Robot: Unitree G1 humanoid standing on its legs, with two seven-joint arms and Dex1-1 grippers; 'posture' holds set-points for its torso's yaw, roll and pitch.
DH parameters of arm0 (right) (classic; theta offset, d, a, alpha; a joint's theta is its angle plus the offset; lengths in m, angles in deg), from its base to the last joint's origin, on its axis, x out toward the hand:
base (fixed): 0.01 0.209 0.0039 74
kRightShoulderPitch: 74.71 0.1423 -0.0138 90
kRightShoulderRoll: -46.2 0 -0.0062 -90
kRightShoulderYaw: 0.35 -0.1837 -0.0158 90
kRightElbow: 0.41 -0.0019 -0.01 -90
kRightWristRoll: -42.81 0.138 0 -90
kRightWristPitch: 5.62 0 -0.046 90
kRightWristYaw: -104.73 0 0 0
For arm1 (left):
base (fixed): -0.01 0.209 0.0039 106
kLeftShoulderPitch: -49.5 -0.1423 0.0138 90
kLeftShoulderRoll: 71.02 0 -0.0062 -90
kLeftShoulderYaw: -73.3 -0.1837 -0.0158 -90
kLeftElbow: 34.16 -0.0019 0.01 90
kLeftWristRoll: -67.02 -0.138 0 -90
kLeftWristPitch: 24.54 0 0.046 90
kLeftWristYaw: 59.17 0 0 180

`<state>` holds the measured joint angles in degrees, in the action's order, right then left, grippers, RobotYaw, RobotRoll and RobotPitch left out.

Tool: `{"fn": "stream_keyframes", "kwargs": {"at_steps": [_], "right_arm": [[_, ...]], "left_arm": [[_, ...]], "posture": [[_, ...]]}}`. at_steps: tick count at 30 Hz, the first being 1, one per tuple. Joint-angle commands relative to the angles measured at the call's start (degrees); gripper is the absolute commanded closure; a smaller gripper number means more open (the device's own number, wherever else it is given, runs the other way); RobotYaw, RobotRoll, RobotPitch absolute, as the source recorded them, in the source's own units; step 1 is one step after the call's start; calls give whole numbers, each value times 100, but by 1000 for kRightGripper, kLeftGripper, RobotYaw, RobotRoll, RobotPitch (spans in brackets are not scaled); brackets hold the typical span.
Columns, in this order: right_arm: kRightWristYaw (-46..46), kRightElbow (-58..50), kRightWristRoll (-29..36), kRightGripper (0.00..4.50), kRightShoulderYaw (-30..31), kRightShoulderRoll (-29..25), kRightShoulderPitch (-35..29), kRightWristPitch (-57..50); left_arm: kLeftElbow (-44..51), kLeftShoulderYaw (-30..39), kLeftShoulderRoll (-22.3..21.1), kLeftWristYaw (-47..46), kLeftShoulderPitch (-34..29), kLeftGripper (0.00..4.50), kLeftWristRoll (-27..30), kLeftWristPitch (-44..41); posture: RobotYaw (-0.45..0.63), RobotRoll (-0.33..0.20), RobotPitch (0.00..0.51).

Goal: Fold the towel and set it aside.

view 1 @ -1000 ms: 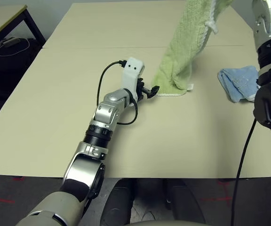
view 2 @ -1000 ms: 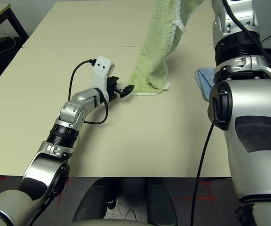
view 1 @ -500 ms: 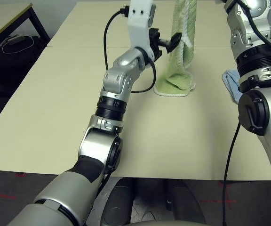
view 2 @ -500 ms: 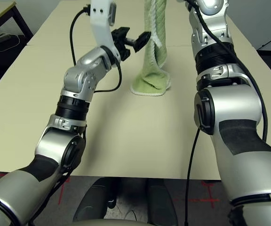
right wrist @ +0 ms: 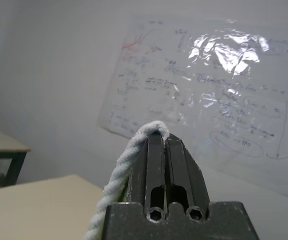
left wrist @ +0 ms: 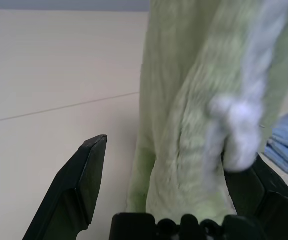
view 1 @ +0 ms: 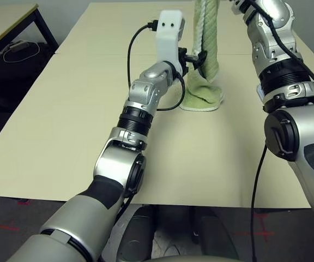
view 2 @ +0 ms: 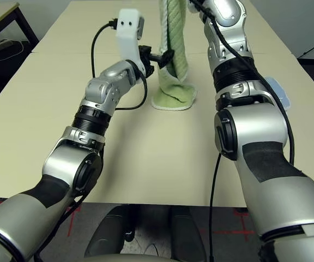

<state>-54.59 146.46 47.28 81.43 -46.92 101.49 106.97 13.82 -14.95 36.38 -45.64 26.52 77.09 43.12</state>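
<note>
The light green towel [view 1: 205,49] hangs in a narrow twisted column, and its lower end lies bunched on the table [view 1: 201,97]. At its top, my right gripper [right wrist: 165,140] is shut on the towel's white stitched edging [right wrist: 121,162], held high above the table. My left gripper [view 1: 196,57] stands open at mid-height of the hanging towel. In the left wrist view the towel [left wrist: 194,125] hangs between the two black fingers [left wrist: 84,185], close to the gripper's base.
A small light blue cloth [view 2: 277,87] lies on the table behind my right arm, right of the towel. The beige table [view 1: 64,109] stretches wide to the left and front. A dark desk [view 1: 4,16] and a bag [view 1: 15,52] stand off the far left.
My left gripper rose from the table beside the towel's lower end and moved in around the hanging towel. The right arm swung left, so the towel now hangs straighter.
</note>
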Motion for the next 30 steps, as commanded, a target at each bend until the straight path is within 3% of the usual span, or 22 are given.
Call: {"fn": "stream_keyframes", "kwargs": {"at_steps": [1, 9, 17, 30], "right_arm": [[-37, -43, 129, 4459, -151, -139, 219, 15], [-72, -1, 119, 4459, -198, -304, 308, 40], [-44, -65, 108, 4459, -167, -417, 221, 2], [7, -204, 251, 4459, -244, -538, 522, 52]], "left_arm": [[-334, -13, -11, 1, -126, 0, -113, 130], [-685, 75, -217, -99, -444, 0, -230, 180], [-312, 214, -435, -81, -804, 0, -97, -82], [-380, 287, -114, 383, -604, 0, 109, 163]], "posture": [[113, 0, 147], [106, 0, 151], [110, 0, 153], [84, 0, 147]]}}
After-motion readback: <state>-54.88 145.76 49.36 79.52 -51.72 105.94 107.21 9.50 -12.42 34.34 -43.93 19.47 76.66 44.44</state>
